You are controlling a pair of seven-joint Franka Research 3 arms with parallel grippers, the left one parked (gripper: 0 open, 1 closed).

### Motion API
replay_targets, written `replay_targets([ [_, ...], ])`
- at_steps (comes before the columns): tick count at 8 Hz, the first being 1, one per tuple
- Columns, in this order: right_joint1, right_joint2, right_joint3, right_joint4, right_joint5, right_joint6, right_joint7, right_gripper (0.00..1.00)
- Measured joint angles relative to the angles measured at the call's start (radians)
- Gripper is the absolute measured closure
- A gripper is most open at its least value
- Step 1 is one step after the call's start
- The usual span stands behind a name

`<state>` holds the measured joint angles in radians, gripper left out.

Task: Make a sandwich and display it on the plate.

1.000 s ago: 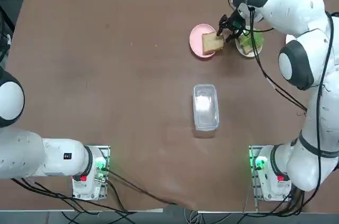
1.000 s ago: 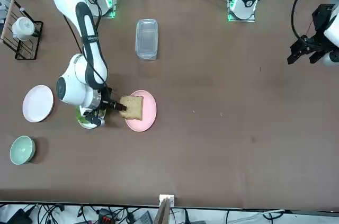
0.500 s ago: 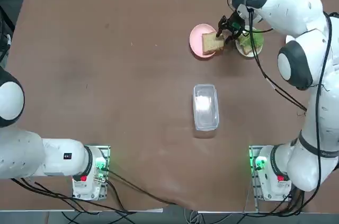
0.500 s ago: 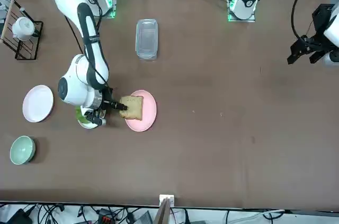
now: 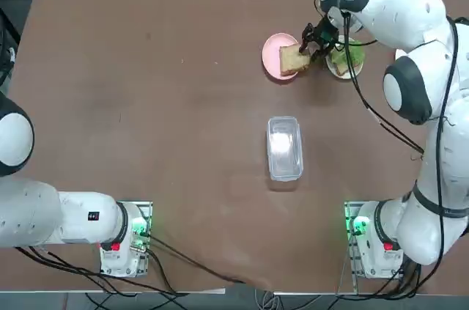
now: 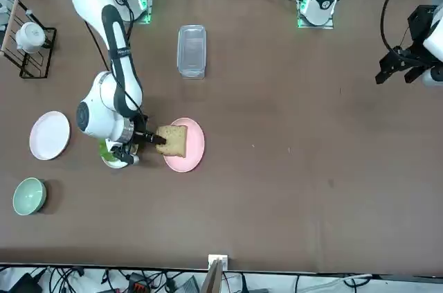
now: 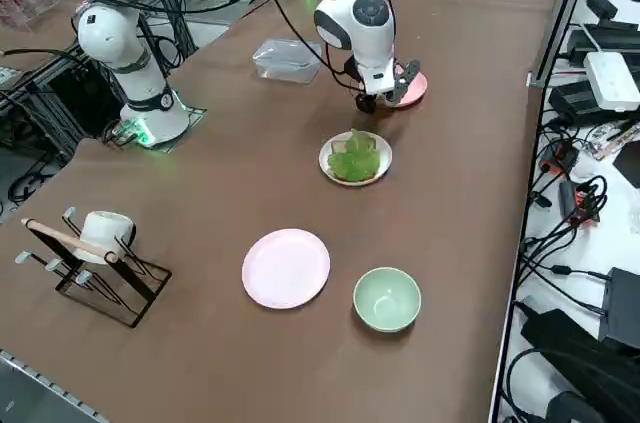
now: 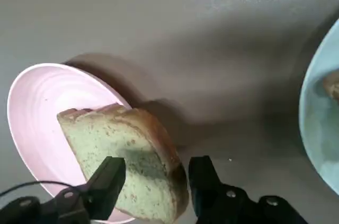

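Now I see my right gripper (image 8: 151,179) narrowing its jaws on the bread slice (image 8: 127,155) between them, over the pink plate (image 8: 37,123); the pickup looks under way.

My right arm (image 5: 410,39) is glossy white with grey round joint caps, black cables trailing along it, black fingers (image 8: 108,184), and a base (image 5: 370,240) lit green.

White plate (image 8: 320,128) cut off

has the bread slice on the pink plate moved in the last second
No. In the top view the bread slice sits where it was on the pink plate, right gripper at its edge.
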<state>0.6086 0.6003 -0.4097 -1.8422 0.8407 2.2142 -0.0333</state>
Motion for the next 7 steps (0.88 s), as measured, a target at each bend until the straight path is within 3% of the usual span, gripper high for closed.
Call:
replay_targets([
  [2,0.003,0.0,0.0,0.0,0.0,0.001,0.0,0.39],
  [3,0.005,0.0,0.0,0.0,0.0,0.001,0.0,0.52],
  [4,0.007,0.0,0.0,0.0,0.0,0.001,0.0,0.57],
  [6,0.011,-0.004,0.0,0.005,0.0,0.0,-0.002,0.89],
  [7,0.012,-0.014,-0.001,0.009,0.0,-0.002,-0.002,0.91],
])
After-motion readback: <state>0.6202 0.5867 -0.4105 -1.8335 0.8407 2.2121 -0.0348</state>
